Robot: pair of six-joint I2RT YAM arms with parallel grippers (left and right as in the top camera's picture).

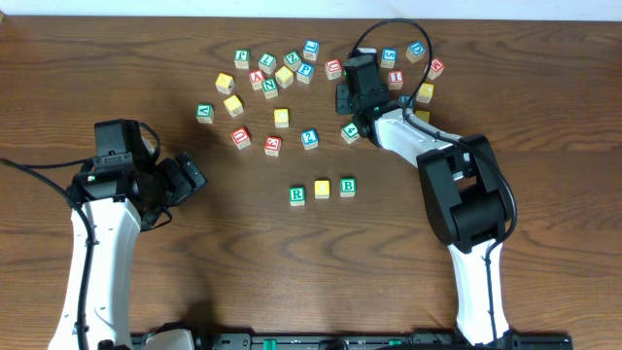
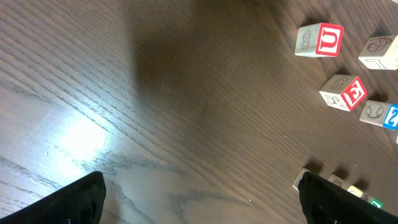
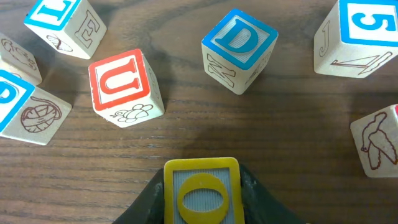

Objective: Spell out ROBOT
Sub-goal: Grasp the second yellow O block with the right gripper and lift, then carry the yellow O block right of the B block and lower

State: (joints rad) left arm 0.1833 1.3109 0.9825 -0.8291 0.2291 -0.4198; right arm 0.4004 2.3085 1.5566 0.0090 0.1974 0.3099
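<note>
Three blocks stand in a row near the middle of the table [image 1: 194, 282]: the green R block [image 1: 297, 194], a yellow block [image 1: 322, 189] just beside it, and the green B block [image 1: 347, 186] on the far side of that. The yellow one's letter is too small to read from overhead, but it is most likely the first O. That would leave ROB done, with the second O and the T to go.

The right claw [image 1: 352, 97] is up among the loose blocks [image 1: 282, 73] at the back of the table. In its wrist view the fingers sit tight against both sides of a yellow O block [image 3: 202, 190]. Whether that block is off the wood yet I cannot tell.

The left claw [image 2: 199, 199] hangs wide open over bare table at the left and holds nothing.

The T block should be somewhere in the loose group, but I cannot pick it out for sure
</note>
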